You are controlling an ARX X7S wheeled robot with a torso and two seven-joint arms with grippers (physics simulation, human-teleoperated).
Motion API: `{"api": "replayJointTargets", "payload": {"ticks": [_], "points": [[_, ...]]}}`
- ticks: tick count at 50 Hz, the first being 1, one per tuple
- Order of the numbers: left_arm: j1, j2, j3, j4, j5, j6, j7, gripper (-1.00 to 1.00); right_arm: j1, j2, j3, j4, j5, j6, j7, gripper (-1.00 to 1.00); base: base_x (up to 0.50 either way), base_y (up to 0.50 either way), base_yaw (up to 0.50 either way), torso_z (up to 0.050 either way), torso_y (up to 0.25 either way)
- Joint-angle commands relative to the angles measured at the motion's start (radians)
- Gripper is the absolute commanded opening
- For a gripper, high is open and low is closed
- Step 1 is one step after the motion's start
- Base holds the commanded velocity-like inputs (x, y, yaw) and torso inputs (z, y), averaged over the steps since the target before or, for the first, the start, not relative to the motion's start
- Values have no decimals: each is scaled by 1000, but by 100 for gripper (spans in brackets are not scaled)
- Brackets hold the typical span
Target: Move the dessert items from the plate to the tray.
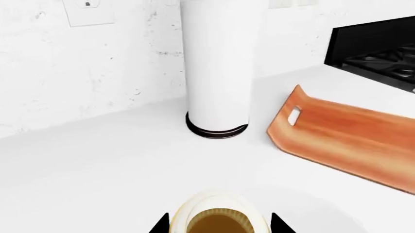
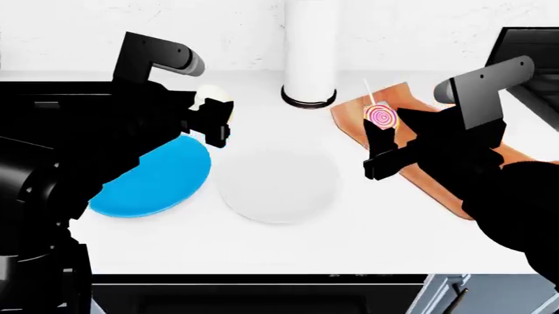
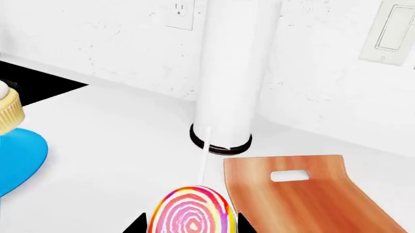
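From the head view, both desserts are already up off the white plate (image 2: pixel 277 186): the left gripper (image 2: pixel 214 112) is closed on the cupcake (image 2: pixel 212 98), held above the surface well short of the tray (image 2: pixel 349 111), while the right gripper (image 2: pixel 383 131) pinches the lollipop (image 2: pixel 381 116) just over the tray's near end. To finish well, I'd lower the lollipop until it lies flat on the wood before releasing, and bring the cupcake across past the white cylinder (image 2: pixel 309 46) without tipping it. The left wrist view shows the cupcake (image 1: pixel 219 216) from above, between dark fingertips, with the tray (image 1: pixel 350 136) beyond it, beside the cylinder (image 1: pixel 217 68). The right wrist view shows the tray's slot handle (image 3: pixel 290 175) and the lollipop's (image 3: pixel 192 213) thin stick (image 3: pixel 204 155) pointing toward the cylinder.
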Motion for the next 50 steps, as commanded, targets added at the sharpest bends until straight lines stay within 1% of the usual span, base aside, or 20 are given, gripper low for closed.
{"api": "replayJointTargets", "payload": {"ticks": [1, 38, 44, 50], "points": [[-2, 2, -2, -5, -12, 2, -9, -100, -4, 2, -2, -1, -8, -10, -8, -100, 0, -500, 0, 0, 0], [-8, 3, 6, -37, -25, 18, -17, -100, -4, 9, 0, -1, 11, -16, -4, -100, 0, -500, 0, 0, 0], [-8, 3, 6, -41, -27, 20, -19, -100, 2, 8, -5, 8, 5, -15, 4, -100, 0, -39, 0, 0, 0], [-10, 2, 4, -45, -30, 21, -21, -100, 3, 7, -4, 11, 11, -10, 9, -100, 475, -1, 0, 0, 0]]}}
